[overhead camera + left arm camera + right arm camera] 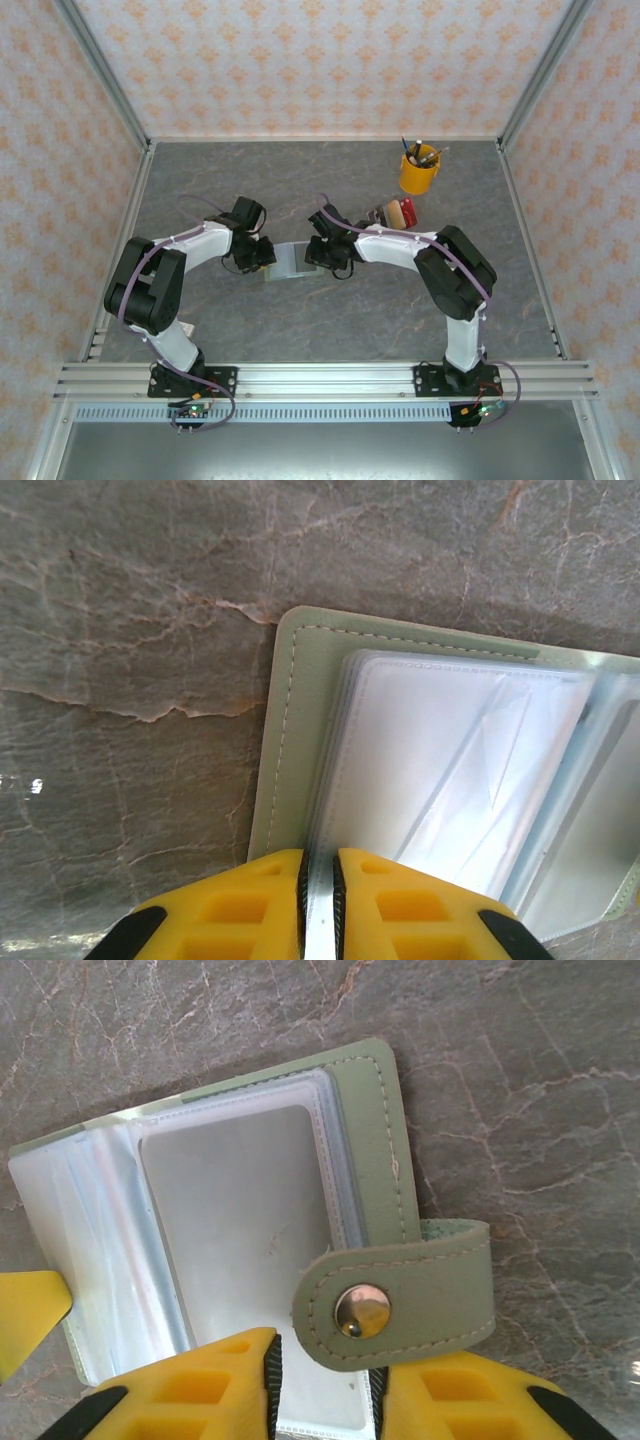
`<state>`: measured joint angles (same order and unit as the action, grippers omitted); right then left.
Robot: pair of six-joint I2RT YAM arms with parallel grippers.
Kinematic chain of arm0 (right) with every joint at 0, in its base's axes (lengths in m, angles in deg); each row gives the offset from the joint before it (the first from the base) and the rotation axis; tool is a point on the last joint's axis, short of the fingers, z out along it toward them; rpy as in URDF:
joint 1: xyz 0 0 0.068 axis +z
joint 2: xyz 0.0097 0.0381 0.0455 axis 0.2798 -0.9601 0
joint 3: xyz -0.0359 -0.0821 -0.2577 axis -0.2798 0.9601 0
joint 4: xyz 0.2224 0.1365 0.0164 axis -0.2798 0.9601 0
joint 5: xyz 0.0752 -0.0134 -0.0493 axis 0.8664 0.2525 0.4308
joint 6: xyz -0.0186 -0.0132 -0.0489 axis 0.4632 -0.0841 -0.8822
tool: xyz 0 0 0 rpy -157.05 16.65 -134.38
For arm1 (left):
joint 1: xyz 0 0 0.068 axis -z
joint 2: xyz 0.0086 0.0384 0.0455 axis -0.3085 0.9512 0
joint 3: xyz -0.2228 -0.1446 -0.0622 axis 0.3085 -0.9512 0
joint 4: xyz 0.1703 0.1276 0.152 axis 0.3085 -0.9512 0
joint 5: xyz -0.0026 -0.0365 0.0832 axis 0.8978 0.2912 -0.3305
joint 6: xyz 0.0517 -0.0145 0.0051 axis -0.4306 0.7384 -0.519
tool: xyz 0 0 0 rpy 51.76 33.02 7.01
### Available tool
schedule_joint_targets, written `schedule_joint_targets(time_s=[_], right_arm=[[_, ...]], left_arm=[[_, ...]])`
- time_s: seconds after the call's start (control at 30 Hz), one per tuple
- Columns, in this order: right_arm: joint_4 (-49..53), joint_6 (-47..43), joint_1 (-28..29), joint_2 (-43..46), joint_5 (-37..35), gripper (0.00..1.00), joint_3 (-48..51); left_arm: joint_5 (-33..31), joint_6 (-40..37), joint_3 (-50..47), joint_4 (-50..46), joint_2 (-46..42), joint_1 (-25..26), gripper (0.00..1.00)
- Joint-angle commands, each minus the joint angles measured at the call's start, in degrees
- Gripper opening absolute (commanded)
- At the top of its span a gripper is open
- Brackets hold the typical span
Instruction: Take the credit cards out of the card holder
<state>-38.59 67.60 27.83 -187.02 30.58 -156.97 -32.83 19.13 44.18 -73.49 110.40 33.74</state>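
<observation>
The card holder (288, 262) lies open on the tabletop (300, 190) at the centre of the overhead frame, between my two hands. My left hand (320, 900), at the bottom edge of its wrist view, is clenched on the rim of a clear sleeve (450, 760) of the card holder, fingers nearly touching. My right hand (325, 1390), at the bottom of its own view, has its jaws apart around another sleeve's edge, the snap strap (420, 1295) just above them. Whether it truly grips, I cannot tell. A yellow cup (419, 172) stands at upper right.
</observation>
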Motion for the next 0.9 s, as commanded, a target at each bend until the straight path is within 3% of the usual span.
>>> schedule_joint_targets(time_s=[0.0,0.53,0.77,0.87], right_arm=[[1.06,-0.73,-0.04,-1.67,-0.12,0.32,-2.04],[3.05,-1.84,0.40,-4.11,-0.25,0.34,-3.55],[-1.74,-1.53,0.40,-4.95,7.54,0.34,-3.57],[-8.36,0.77,-0.37,-3.01,13.30,0.34,-1.09]], left_arm=[[-1.05,-0.74,-0.20,-2.22,1.14,0.46,0.17],[-0.96,-0.81,-0.29,-2.13,1.31,0.47,0.17],[-0.87,-0.74,-0.40,-2.04,1.50,0.47,0.16],[-0.40,-0.74,-0.41,-1.88,1.49,0.50,0.15]])
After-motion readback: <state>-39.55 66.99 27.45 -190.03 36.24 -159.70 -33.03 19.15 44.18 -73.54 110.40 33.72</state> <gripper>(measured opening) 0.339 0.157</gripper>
